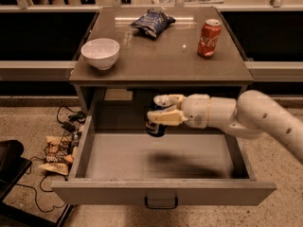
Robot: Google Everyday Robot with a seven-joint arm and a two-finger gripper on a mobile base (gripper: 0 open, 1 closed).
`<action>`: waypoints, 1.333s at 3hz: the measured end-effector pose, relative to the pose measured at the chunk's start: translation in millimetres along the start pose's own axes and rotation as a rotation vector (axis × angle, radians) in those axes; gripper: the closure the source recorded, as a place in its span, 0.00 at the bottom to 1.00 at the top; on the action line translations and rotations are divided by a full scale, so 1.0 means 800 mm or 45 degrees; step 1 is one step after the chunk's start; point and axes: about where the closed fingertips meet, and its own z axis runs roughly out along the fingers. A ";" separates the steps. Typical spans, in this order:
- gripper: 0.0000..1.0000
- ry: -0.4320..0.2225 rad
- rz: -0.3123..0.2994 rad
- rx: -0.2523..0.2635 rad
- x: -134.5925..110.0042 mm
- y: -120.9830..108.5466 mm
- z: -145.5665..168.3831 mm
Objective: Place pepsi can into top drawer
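We have the can (pixel 155 127) in our gripper (pixel 156 110), whose fingers are closed around its upper half. It hangs just below the table's (pixel 142 65) front edge, a little left of that edge's middle, over the rear part of the open drawer (pixel 161 189).

What matters for the next move is the vertical relation. The can sits upright with its long axis vertical and its base pointing down at the drawer floor, and bare floor lies directly beneath it. We judge that lowering it and then opening the gripper is all that remains. The arm reaches in from the right, crossing over the drawer's right side wall, so it must keep clear of that wall and of the table's front edge above.

Several things are hard to make out:
- The fingers cover the can's top and most of its logo; only the dark lower body shows.
- We cannot tell how far the base sits above the floor, or whether it already touches.
- The arm runs out of view at the right.
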 end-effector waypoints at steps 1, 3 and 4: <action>1.00 -0.041 -0.033 -0.030 0.051 0.008 0.031; 0.73 -0.047 -0.052 -0.051 0.084 0.016 0.053; 0.50 -0.047 -0.052 -0.055 0.084 0.017 0.055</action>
